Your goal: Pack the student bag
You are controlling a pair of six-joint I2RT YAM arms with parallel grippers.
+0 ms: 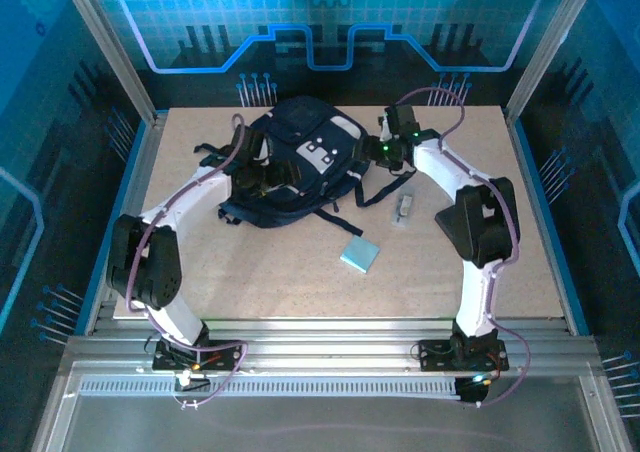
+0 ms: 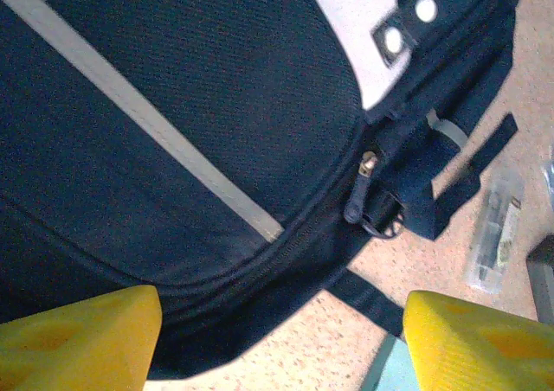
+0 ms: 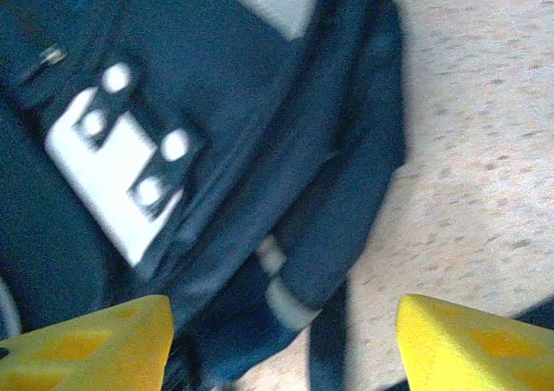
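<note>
The left gripper point(image 1: 258, 175) sits over the left flank of the student bag point(image 1: 296, 194), low above the fabric. In its wrist view its yellow fingers point(image 2: 80, 339) stand wide apart with nothing clamped between them. They frame the bag's lower edge where it meets the speckled table point(image 2: 329, 330).

The student bag lies flat in the far middle of the table point(image 1: 250, 272), between the two grippers, its black straps trailing out toward the near side. Seen from the left wrist, a pale stripe point(image 2: 130, 105) runs slantwise across the navy panel of the student bag point(image 2: 216, 88). A zip pull point(image 2: 367, 173) hangs at the seam to the stripe's right.

On the near-right side of the bag, right by the end of a strap, a pale blue book point(image 1: 360, 255) lies flat.

The right gripper point(image 1: 375, 152) hovers at the bag's right edge. In its wrist view its fingers point(image 3: 86, 343) are also spread, holding nothing. Above them shows the student bag point(image 3: 260, 80), with a white patch point(image 3: 117, 179) bearing round pale studs. The view is blurred, so finer detail cannot be made out.

Just right of the bag lies a small clear packet point(image 1: 405, 208), near the strap ends. It also shows in the left wrist view point(image 2: 495, 231), its contents too small to tell.
</note>
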